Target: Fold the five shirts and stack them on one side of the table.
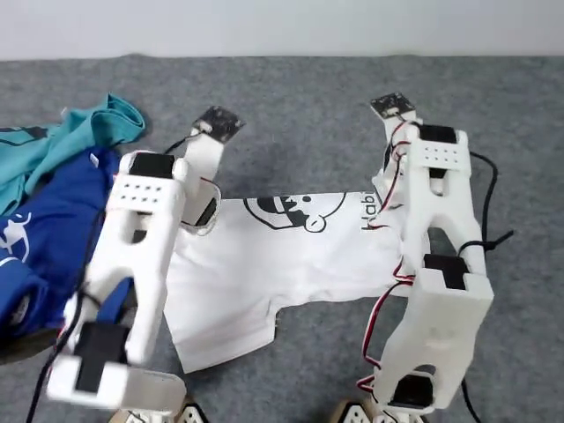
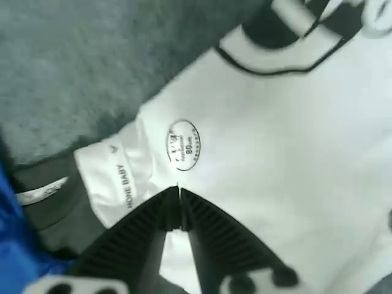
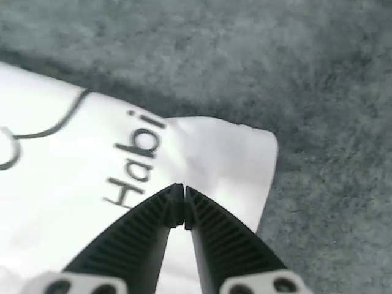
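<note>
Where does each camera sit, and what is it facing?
High view: fixed above, looking down on grey table, both arms, white shirt.
Left wrist view: on left arm, facing shirt's collar label; left gripper shows.
Right wrist view: on right arm, facing shirt's lettered corner; right gripper shows.
Shared: all three see the white shirt.

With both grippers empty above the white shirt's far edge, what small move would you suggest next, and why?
Probably open both grippers and lower them a little together. The left gripper is shut but empty above the white shirt beside its collar label, the right gripper likewise above the corner by the lettering, and the shirt lies flat on the table, so gripping that edge would start the fold.
</note>
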`<act>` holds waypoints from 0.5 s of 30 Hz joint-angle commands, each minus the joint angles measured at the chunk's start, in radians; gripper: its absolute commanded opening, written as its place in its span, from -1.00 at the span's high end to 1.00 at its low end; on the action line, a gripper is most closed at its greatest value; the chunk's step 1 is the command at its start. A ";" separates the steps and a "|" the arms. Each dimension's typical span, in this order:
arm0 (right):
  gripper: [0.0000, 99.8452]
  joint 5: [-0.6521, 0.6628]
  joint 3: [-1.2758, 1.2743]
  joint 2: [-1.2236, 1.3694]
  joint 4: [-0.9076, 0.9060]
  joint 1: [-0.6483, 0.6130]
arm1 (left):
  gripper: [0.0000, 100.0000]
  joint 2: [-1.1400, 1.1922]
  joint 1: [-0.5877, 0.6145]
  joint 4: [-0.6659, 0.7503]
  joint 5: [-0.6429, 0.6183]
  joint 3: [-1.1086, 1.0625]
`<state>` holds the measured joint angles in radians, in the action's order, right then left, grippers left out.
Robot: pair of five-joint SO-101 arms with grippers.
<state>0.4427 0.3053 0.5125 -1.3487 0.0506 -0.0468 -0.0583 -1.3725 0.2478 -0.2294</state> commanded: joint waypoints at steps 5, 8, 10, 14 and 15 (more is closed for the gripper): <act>0.98 -0.005 0.152 -0.012 -0.168 -0.027 | 0.99 -0.224 0.080 -0.048 -0.061 0.008; 0.98 0.021 0.181 -0.019 -0.271 -0.058 | 0.99 -0.232 0.226 -0.083 -0.057 0.008; 0.98 0.074 0.183 -0.050 -0.321 -0.082 | 0.99 -0.236 0.351 -0.098 -0.054 0.010; 0.98 0.109 0.183 -0.143 -0.386 -0.140 | 0.99 -0.232 0.568 -0.103 0.011 0.008; 0.98 0.112 0.183 -0.168 -0.401 -0.162 | 0.99 -0.230 0.605 -0.103 0.026 0.008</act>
<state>0.5301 0.4388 0.4695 -1.7031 -0.0629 -0.2371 0.4204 -1.4630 0.2294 -0.2294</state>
